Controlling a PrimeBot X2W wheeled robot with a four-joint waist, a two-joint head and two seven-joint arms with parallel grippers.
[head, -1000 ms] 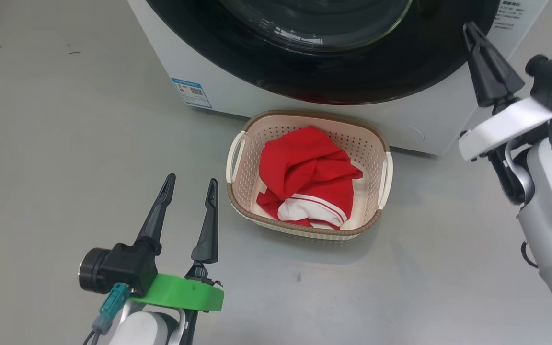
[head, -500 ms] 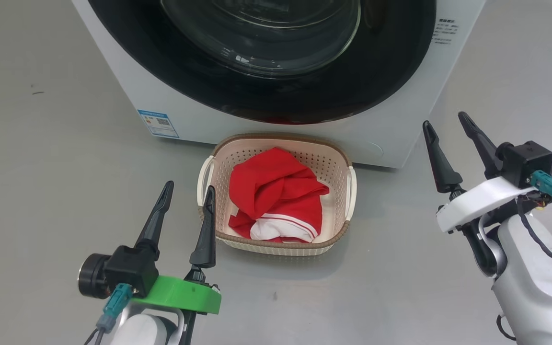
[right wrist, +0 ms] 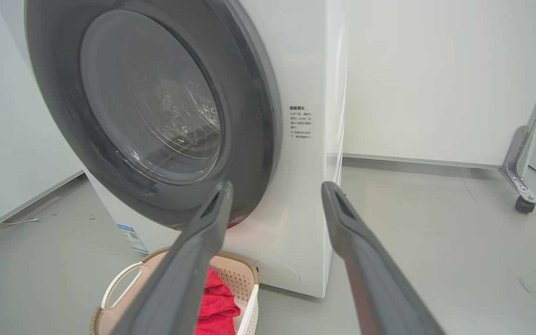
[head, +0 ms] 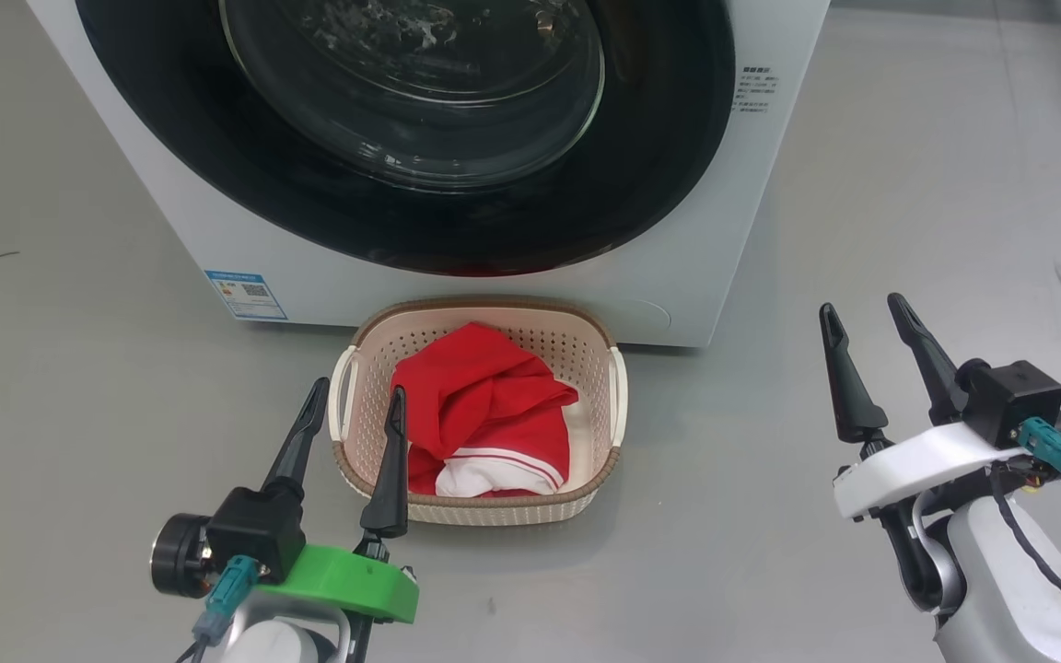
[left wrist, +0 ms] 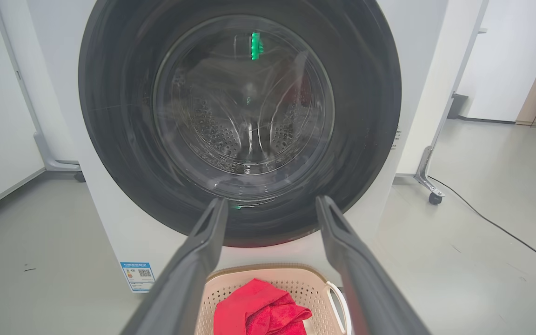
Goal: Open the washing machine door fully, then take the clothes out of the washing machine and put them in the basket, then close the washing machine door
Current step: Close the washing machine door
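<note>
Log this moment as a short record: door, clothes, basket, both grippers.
door: washing machine door shut against the washing machine
clothes: red clothes bunched inside the basket
basket: on the floor, in front of the machine, below the door
left: left gripper open, empty, by the basket's left handle in the head view
right: right gripper open, empty, right of the basket
</note>
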